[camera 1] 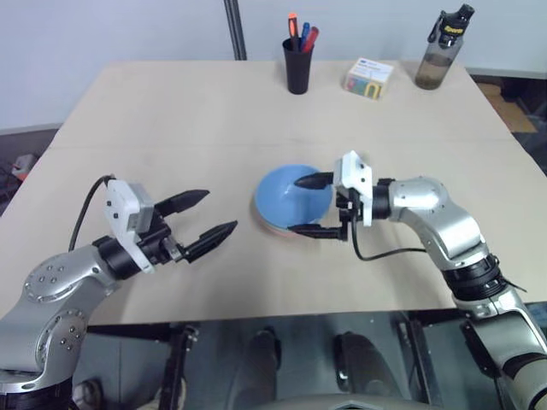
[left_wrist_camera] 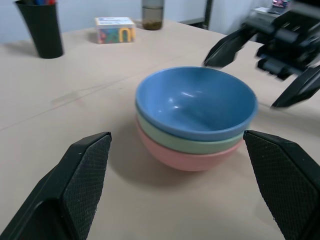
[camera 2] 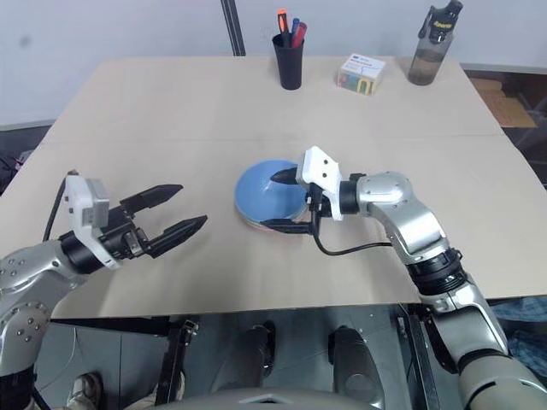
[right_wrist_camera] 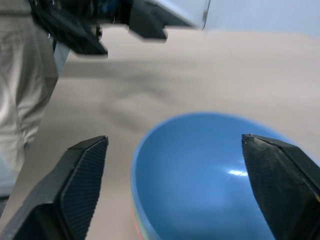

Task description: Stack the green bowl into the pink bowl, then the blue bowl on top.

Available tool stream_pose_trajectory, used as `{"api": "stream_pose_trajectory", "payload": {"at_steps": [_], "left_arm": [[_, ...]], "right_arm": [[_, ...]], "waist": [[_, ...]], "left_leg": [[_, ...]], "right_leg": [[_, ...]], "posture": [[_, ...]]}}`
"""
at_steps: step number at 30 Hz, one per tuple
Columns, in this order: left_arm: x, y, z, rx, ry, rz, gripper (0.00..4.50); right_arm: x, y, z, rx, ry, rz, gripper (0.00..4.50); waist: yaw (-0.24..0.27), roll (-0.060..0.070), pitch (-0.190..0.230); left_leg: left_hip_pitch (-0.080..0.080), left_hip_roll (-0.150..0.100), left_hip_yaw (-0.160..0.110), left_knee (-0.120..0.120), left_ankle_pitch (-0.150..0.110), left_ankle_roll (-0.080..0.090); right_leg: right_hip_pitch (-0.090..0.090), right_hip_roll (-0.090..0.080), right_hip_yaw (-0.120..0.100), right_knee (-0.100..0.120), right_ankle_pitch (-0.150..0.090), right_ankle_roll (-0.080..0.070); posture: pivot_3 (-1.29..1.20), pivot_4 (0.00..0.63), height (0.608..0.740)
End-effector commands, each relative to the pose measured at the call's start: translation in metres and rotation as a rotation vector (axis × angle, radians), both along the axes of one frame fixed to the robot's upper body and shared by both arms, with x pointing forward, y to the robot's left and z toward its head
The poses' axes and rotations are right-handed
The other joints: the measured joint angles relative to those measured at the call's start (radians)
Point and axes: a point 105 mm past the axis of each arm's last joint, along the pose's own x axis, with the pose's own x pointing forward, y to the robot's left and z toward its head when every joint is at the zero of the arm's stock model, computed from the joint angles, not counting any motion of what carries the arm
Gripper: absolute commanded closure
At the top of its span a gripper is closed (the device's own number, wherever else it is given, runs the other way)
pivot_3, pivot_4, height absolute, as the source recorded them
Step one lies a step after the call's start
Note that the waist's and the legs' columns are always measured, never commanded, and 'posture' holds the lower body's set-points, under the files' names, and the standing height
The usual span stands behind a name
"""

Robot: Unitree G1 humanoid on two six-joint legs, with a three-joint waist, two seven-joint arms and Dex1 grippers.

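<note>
Three bowls now sit nested near the middle of the surface: the pink bowl at the bottom, the green bowl inside it, and the blue bowl on top, level and seated all round as far as the left wrist view shows. The right gripper has its jaws spread wide on either side of the blue bowl's rim, holding nothing. The step in hand looks like the retreat, and doing it well means drawing that arm straight back towards its own side with the jaws kept wide, so neither finger catches the rim and drags the stack. The left gripper hangs well apart, jaws open and empty, and need not come closer.
</note>
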Motion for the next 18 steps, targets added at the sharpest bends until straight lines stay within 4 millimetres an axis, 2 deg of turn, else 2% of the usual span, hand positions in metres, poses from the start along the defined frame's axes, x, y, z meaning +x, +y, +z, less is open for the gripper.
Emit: {"api": "stream_pose_trajectory", "payload": {"at_steps": [1,5,8,11,14,18], "left_arm": [[-0.001,-0.005,0.008,0.045,-0.055,0.031,0.0],[-0.001,-0.003,0.002,0.07,-0.032,0.016,0.0],[0.001,-0.004,0.001,0.069,-0.025,-0.013,0.0],[0.005,-0.006,0.001,0.072,-0.029,-0.024,0.0],[0.006,-0.006,0.003,0.069,-0.032,-0.028,0.0],[-0.008,-0.003,-0.001,0.099,0.012,-0.083,0.0]], "right_arm": [[-0.006,-0.046,0.027,0.07,-0.033,-0.109,0.02],[0.0,-0.113,0.029,0.017,-0.048,-0.339,0.02],[0.0,-0.142,0.033,-0.03,-0.064,-0.418,0.02],[-0.006,-0.14,0.033,-0.023,-0.036,-0.391,0.02],[-0.015,-0.134,0.024,-0.057,-0.031,-0.349,0.02],[-0.032,-0.133,0.018,-0.074,0.017,-0.284,0.02]], "waist": [[0.007,0.0,0.0],[0.02,0.0,0.0],[0.017,0.0,0.0],[0.01,0.0,0.0],[0.012,0.0,0.0],[0.016,0.0,0.0]], "left_leg": [[0.0,0.0,0.0,0.0,0.0,0.0],[0.0,-0.002,0.002,0.0,0.0,0.0],[0.001,-0.001,0.003,0.0,0.0,0.0],[0.001,0.0,0.004,0.0,0.0,0.0],[0.001,0.0,0.004,0.0,0.0,0.0],[0.0,-0.001,0.005,0.0,0.0,0.0]], "right_leg": [[0.0,0.0,0.0,0.0,0.0,0.0],[0.0,-0.002,0.0,-0.002,0.0,-0.001],[0.0,-0.002,0.001,-0.001,-0.001,0.002],[0.0,-0.002,0.002,-0.001,-0.002,0.002],[0.0,-0.002,0.002,-0.001,-0.002,0.002],[0.0,-0.002,0.002,-0.003,-0.001,0.002]], "posture": [[0.0,0.15,0.74],[0.0,0.15,0.74],[0.0,0.15,0.74],[0.0,0.15,0.74],[0.0,0.15,0.74],[0.0,0.15,0.74]]}}
